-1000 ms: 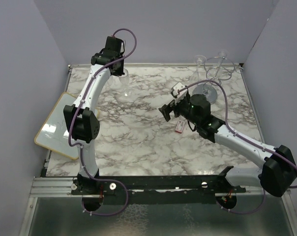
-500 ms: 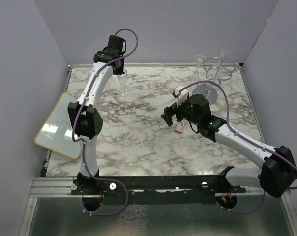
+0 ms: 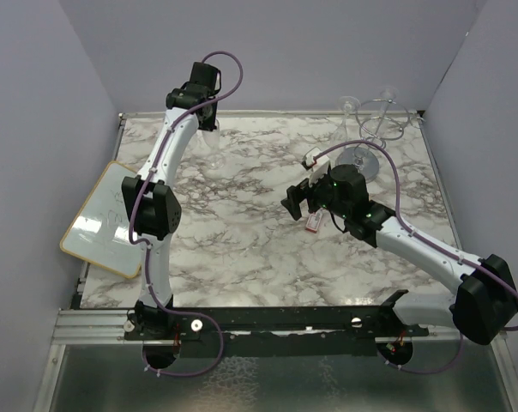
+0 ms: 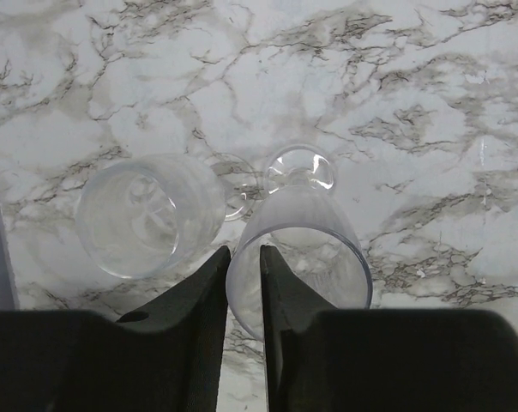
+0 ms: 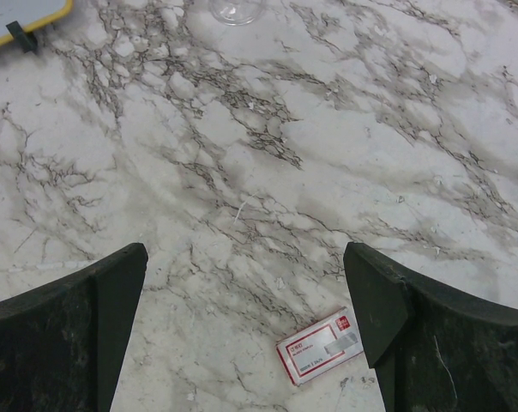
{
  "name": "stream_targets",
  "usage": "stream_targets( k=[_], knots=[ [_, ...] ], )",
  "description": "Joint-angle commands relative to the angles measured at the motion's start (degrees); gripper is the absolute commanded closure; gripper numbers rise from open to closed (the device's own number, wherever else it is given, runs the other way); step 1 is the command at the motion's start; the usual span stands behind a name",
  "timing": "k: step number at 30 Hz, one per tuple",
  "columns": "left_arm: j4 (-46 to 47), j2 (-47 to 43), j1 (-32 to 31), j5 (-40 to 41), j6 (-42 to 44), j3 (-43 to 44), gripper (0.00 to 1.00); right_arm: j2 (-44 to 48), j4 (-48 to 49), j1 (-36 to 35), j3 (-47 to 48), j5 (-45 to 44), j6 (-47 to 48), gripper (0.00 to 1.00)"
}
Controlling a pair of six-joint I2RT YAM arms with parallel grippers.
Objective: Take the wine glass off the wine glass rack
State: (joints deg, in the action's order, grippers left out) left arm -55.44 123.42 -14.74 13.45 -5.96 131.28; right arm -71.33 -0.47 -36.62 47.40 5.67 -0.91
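While left pincer point(image 4: 243, 253) opens around wine glass point(image 4: 304, 245) rim, second glass point(image 4: 143, 215) just beside; right pincer point(image 5: 243, 257) wide open.

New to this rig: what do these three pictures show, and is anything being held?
The overhead picture shows two robot arms bolted at the near edge of a marble table. The other two pictures come from cameras on their wrists. The left gripper is opening around the rim of a clear wine glass; a second glass stands beside it. The right gripper is open and empty, near a small red-and-white box. Far right stands the wire wine glass rack with more glasses on it. A yellow-edged board lies at the left.
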Motion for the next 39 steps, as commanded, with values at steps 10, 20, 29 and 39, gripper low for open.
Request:
stream_targets(
  k=[10, 20, 29, 39],
  knots=[
    [-0.64, -0.25, -0.16, 1.26, 0.85, 6.57, 0.61, 1.46, -1.05, 0.59, 0.22, 1.43, -1.34, 0.0],
    [-0.65, -3.48, -0.15, 0.74, 0.84, 8.23, 0.47, 2.13, -2.26, 0.63, 1.47, 0.12, -2.57, 0.0],
    [3.26, -18.44, -0.2, -12.85, -2.76, -2.08, 0.39, 2.6, -7.3, 0.74, 6.46, -8.51, -6.82, 0.0],
    [34.0, -48.7, -0.52, -38.57, -15.28, -47.26, 0.33, -1.04, -18.81, 3.14, 20.39, -15.92, -5.39, 0.0]
  ],
)
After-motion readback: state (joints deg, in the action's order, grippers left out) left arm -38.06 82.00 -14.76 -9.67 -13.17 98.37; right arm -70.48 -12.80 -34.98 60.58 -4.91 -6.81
